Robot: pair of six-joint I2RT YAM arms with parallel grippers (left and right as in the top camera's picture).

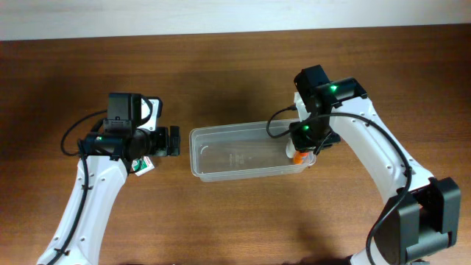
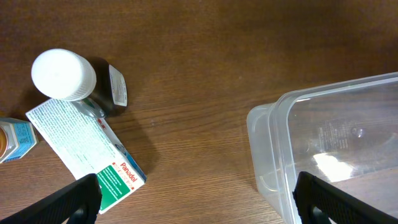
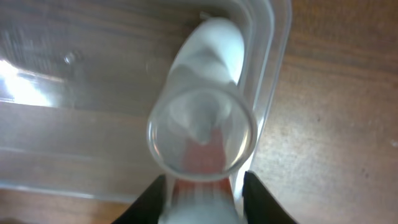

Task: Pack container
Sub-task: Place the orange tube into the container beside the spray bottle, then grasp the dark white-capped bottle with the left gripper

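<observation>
– While the right gripper [image 3: 205,200] hangs over the clear, shallow rectangular plastic container [image 1: 235,156], what is it carrying?
– It pinches a small bottle with a clear round cap [image 3: 202,134] between both fingers. The body looks orange and white, though the view is blurred. The bottle sits over the tub's right end, close to the corner wall. I judge that leaves the rest of the floor free for other items.
– And the tub itself?
– It lies mid-table between the two arms, long side across, otherwise bare inside.
– The left gripper [image 2: 199,208]?
– It is spread wide and holds nothing, just off the tub's left end. Beside it lie a green-and-white cardboard medicine box [image 2: 87,152] and a dark bottle with a white cap [image 2: 64,74], touching each other. They are likely next to go in.
</observation>
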